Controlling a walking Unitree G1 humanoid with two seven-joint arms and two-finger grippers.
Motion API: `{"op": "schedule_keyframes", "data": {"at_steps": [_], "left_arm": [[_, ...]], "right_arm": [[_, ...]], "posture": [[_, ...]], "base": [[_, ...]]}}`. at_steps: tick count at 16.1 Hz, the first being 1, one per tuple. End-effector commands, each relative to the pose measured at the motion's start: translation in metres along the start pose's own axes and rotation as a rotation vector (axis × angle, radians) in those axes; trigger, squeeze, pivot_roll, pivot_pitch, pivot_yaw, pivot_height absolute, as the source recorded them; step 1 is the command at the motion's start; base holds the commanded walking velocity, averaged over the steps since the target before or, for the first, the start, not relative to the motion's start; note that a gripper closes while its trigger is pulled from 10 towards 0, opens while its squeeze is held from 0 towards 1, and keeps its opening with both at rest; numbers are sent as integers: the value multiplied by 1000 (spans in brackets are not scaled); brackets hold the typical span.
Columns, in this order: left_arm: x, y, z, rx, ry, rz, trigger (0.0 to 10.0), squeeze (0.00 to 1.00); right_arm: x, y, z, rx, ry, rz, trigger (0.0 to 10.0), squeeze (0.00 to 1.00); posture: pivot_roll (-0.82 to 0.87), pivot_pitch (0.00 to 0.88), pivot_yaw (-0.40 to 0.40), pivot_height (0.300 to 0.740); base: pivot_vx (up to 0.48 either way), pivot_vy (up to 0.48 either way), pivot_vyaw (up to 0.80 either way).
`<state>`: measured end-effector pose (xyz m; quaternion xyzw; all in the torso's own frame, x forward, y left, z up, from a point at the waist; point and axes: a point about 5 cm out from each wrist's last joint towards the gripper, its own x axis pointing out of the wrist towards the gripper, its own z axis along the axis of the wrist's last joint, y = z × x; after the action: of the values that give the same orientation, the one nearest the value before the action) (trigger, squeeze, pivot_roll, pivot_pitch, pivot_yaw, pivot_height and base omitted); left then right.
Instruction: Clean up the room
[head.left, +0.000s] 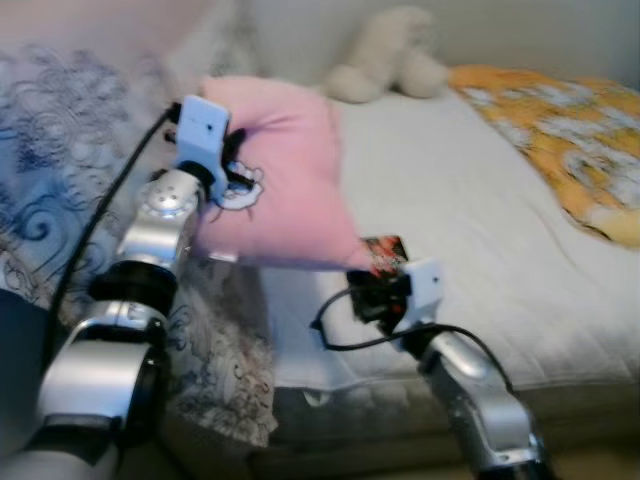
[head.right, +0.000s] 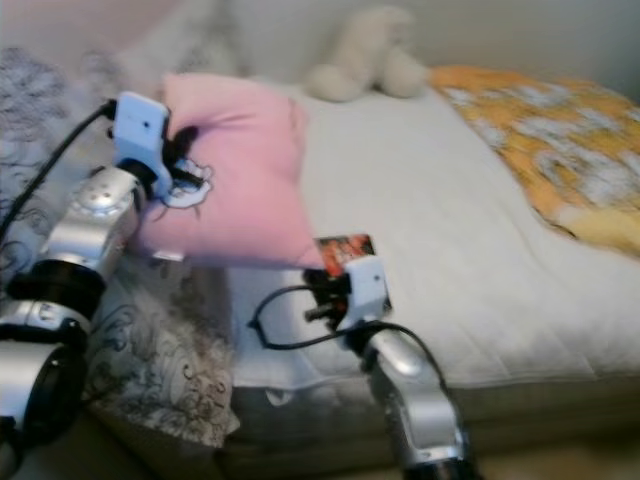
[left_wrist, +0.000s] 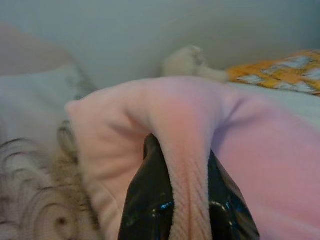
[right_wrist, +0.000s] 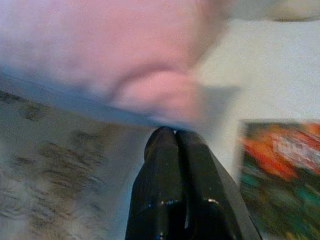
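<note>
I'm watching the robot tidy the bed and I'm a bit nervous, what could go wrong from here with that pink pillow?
1. The left pincer pinches only a fold at the pink pillow's edge, so the pillow might slip free.
2. The pillow hangs just above the small colourful packet on the white mattress; swinging it could sweep the packet off.
3. The right pincer, shut and empty, sits close under the pillow and could snag it.
</note>
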<state>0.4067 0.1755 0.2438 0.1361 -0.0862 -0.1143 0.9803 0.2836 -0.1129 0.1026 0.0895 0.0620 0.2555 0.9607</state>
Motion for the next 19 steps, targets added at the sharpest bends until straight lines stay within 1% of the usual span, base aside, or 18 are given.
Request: {"op": "schedule_keyframes", "data": {"at_steps": [1, 2, 3, 4, 5, 6, 8, 9, 11, 13, 14, 17, 18, 19], "left_arm": [[-2, 16, 13, 29, -48, 41, 0, 0], [-2, 16, 13, 29, -48, 41, 0, 0], [3, -16, -23, 49, 104, 37, 10000, 0], [-3, -60, -61, 93, 258, 21, 10000, 0], [-6, -75, -69, 53, 282, 14, 10000, 0], [-7, -80, -70, 2, 278, 13, 10000, 0], [-8, -83, -72, -48, 272, 17, 10000, 0], [-10, -89, -74, -42, 265, 13, 10000, 0], [-11, -98, -75, -4, 244, 23, 10000, 0], [-11, -100, -73, -1, 224, 42, 10000, 0], [-10, -100, -70, -36, 215, 81, 10000, 0], [-9, -102, -67, -99, 213, 115, 10000, 0], [-9, -101, -67, -128, 221, 143, 10000, 0], [-8, -99, -66, -140, 218, 162, 10000, 0]], "right_arm": [[0, -2, 1, 12, -5, -11, 10000, 0], [0, -2, 1, 12, -5, -11, 10000, 0], [-7, 2, -10, 13, 45, 7, 10000, 0], [-16, 6, -24, 17, 103, 30, 10000, 0], [-18, 8, -27, 20, 114, 34, 10000, 0], [-18, 8, -28, 22, 115, 35, 10000, 0], [-17, 9, -28, 25, 113, 35, 10000, 0], [-15, 10, -27, 27, 111, 37, 10000, 0], [-13, 11, -26, 18, 111, 49, 10000, 0], [-12, 10, -25, 13, 110, 51, 10000, 0], [-12, 10, -24, 6, 111, 55, 10000, 0], [-11, 11, -23, -5, 108, 69, 10000, 0], [-10, 11, -22, -8, 106, 71, 10000, 0], [-10, 12, -22, -10, 104, 73, 10000, 0]], "posture": [[173, 0, 3, 740], [173, 0, 3, 740], [118, 15, 9, 740], [121, 13, 11, 740], [122, 11, 13, 740], [125, 12, 13, 740], [130, 14, 11, 740], [140, 15, 9, 740], [147, 15, 6, 740], [153, 16, 2, 740], [154, 17, 0, 740], [154, 17, -1, 740], [154, 17, 0, 740], [155, 17, -1, 740]], "base": [[0, 480, 0], [0, 480, 0], [0, 0, 0], [0, 0, 0], [0, 0, 0], [0, 0, 0], [0, -159, 0], [0, -480, 0], [0, -480, 0], [0, -476, 297], [0, -472, 525], [0, -470, 488], [0, -458, 444], [0, -454, 450]]}}
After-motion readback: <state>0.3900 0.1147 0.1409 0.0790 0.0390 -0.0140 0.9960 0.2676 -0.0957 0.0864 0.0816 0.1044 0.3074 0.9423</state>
